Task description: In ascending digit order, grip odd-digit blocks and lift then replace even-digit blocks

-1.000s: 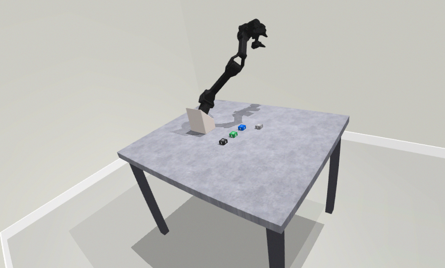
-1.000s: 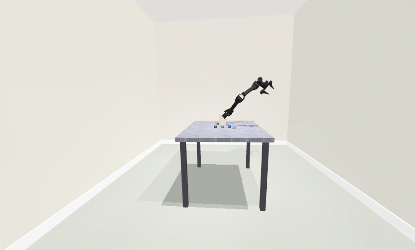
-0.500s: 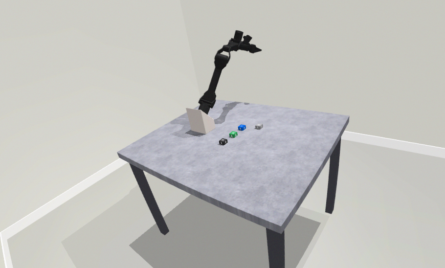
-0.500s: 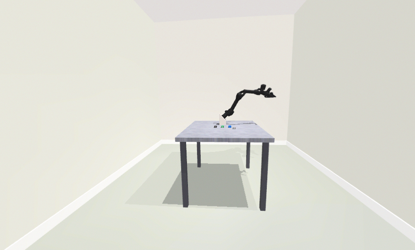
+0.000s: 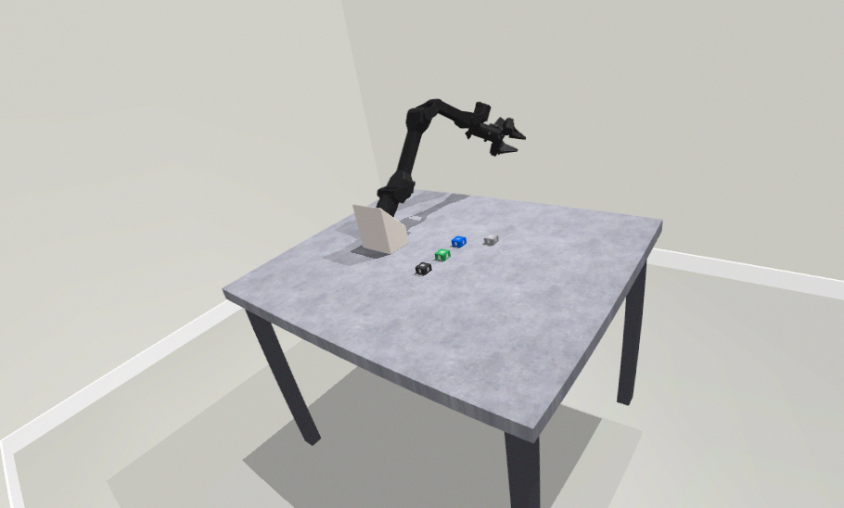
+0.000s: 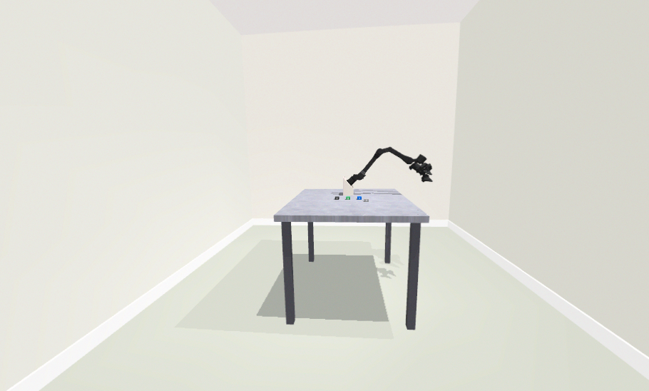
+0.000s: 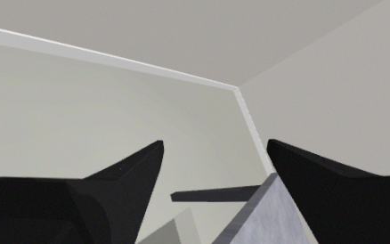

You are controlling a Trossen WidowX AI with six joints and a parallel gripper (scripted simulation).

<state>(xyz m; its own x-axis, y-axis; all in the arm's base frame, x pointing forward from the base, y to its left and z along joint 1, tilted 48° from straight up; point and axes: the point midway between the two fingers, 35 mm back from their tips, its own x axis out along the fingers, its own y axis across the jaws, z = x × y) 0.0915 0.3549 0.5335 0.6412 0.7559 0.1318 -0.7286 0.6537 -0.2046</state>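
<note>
Top, exterior & wrist views of the bench [image 5: 539, 322] [image 6: 351, 209] [image 7: 270, 223] w/ one black arm [image 5: 410, 151] [image 6: 371, 161] and four small blocks. The arm rises from a pale wedge-shaped mount [image 5: 373, 230] [image 6: 347, 188] near the bench's rear edge, as seen in the exterior view. Its claw [image 5: 520, 144] [image 6: 431, 175] [image 7: 215, 144] is wide open w/ nothing btwn the fingers; it hangs high, well apart from all blocks, and in the exterior view lies out past the R edge of the bench.

Blocks, all resting on the bench, closer to the mount's edge than to the opp. edge: black block [image 5: 423, 268] [image 6: 336, 198], green block [image 5: 442, 254] [image 6: 347, 198] and blue block [image 5: 458, 241] [image 6: 359, 198] form a spaced row, black to blue running L to R in the ext. view, roughly parallel to the rear edge. Gray block [image 5: 491, 240] [image 6: 366, 200] sits off the row, near the blue one but apart, a bit nearer the front edge (ext. view). Pale marks show on some faces, but are too small to read, so digit order can't be told.

Wrist view: fingertips stand well apart; a pointed corner of the bench shows btwn them, nearer the R-hand side of the view, w/ a dark leg [image 7: 223, 194] extending L from below its edge. No block is seen here.
</note>
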